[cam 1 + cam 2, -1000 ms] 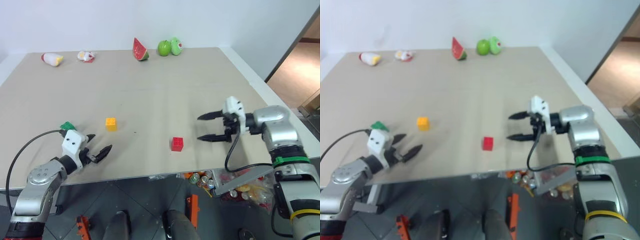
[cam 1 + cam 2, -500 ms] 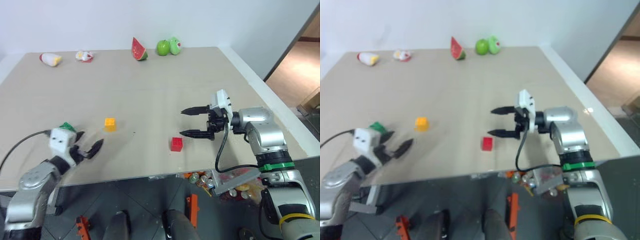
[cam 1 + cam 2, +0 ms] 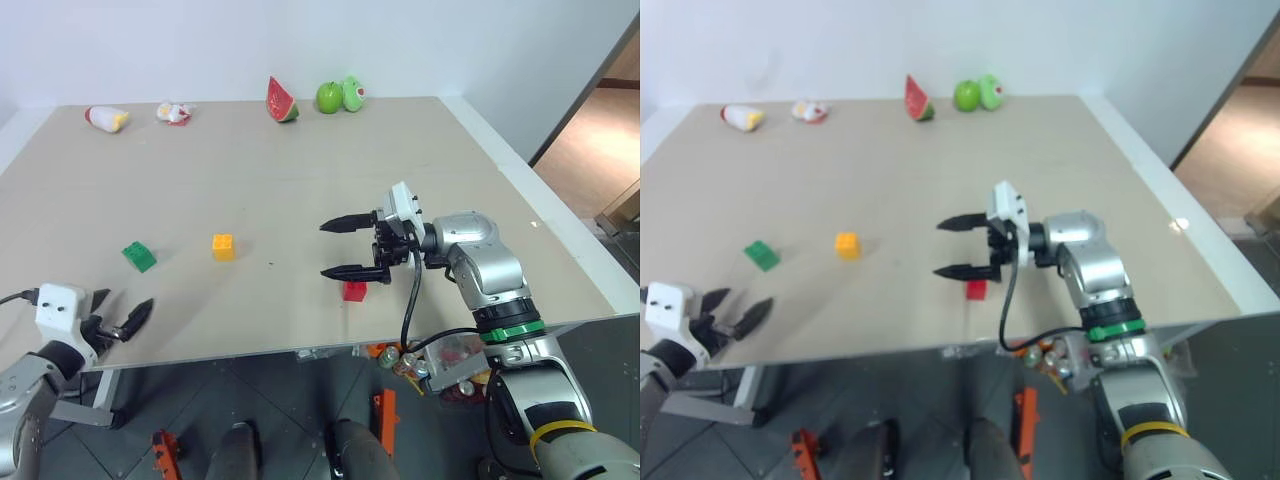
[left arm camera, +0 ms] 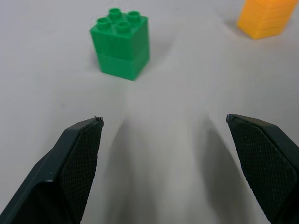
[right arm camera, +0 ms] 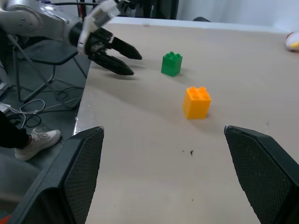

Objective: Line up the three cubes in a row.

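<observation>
three cubes still scattered, both my grippers empty

head view: my right gripper [image 3: 342, 247] hangs fingers apart just above the red cube [image 3: 354, 291]. the yellow-orange cube [image 3: 222, 246] sits at its nine o'clock, the green cube [image 3: 138, 255] further that way. my left gripper [image 3: 122, 315] is spread at the table [image 3: 300, 160] edge.

left wrist: green cube [image 4: 121, 42] at eleven o'clock, untouched.

right wrist: yellow-orange cube [image 5: 196, 102] at one to two o'clock.

red cube [image 3: 354, 291] partly behind right arm, far toys [image 3: 174, 112] indistinct
</observation>
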Available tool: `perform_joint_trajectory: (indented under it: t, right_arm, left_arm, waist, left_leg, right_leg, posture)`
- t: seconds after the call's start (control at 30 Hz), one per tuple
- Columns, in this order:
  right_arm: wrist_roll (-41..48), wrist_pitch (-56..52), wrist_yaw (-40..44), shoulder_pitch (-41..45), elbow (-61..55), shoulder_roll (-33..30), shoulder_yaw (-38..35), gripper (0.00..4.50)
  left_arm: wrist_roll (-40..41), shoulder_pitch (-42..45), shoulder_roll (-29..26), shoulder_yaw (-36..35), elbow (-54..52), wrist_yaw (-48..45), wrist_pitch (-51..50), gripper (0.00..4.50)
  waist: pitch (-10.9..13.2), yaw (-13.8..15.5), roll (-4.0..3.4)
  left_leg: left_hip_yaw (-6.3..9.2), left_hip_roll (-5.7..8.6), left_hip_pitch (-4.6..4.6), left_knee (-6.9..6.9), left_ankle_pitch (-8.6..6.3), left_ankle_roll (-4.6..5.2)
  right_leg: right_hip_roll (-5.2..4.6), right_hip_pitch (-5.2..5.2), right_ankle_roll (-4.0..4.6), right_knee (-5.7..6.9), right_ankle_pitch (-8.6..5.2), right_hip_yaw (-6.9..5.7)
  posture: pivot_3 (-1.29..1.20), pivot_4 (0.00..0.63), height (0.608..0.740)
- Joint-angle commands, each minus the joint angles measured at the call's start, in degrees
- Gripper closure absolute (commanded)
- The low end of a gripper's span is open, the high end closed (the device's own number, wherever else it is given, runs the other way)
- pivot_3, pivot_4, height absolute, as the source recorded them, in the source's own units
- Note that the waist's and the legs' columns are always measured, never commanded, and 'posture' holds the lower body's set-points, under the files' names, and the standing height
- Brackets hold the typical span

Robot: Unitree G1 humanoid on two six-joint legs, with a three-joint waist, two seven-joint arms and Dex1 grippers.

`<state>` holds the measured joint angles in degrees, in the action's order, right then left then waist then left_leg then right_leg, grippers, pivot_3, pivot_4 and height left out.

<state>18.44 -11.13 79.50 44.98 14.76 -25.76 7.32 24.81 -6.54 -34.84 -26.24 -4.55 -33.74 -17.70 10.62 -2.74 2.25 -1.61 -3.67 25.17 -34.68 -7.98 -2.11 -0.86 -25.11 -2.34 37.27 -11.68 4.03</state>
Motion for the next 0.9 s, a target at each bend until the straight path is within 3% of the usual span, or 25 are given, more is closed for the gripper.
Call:
perform_joint_trajectory:
  t: [0.03,0.53,0.8,0.9]
  right_arm:
    - [1.53,-0.36,-0.59,0.47,-4.09,-0.45,-0.72,0.23]
    - [3.29,-3.37,-4.15,-2.92,-9.69,-3.37,-1.94,0.23]
    - [3.44,-3.34,-4.86,-3.41,-9.89,-4.18,-1.78,0.23]
    - [3.46,-3.39,-5.0,-3.38,-9.85,-4.21,-1.7,0.19]
  left_arm:
    - [-1.65,4.42,-2.64,0.24,5.74,-2.46,3.36,0.1]
    - [-7.89,21.21,-6.08,6.19,29.6,-8.24,11.58,0.1]
    - [-9.41,27.53,-4.89,8.5,36.82,-9.47,14.67,0.1]
    - [-8.66,27.71,-3.89,9.08,36.65,-10.97,15.36,0.9]
  waist:
    - [0.0,0.03,0.0]
    - [-0.02,0.24,0.03]
    - [-0.02,0.53,0.02]
    - [-0.02,0.64,0.02]
  left_leg:
    - [0.0,0.0,0.01,0.02,0.0,0.01]
    - [-0.03,-0.03,0.01,0.16,0.04,0.07]
    - [-0.02,-0.02,0.02,0.16,0.07,0.08]
    - [-0.02,-0.02,0.02,0.15,0.1,0.06]
  right_leg:
    - [0.0,0.0,0.0,0.0,0.0,-0.02]
    - [-0.01,-0.02,0.03,0.03,-0.1,-0.12]
    - [-0.02,0.01,0.01,0.04,0.0,-0.17]
    - [-0.03,0.02,0.0,0.04,0.05,-0.18]
  posture:
    - [0.0,0.15,0.74]
    - [0.0,0.15,0.74]
    - [0.0,0.15,0.74]
    - [0.0,0.15,0.74]
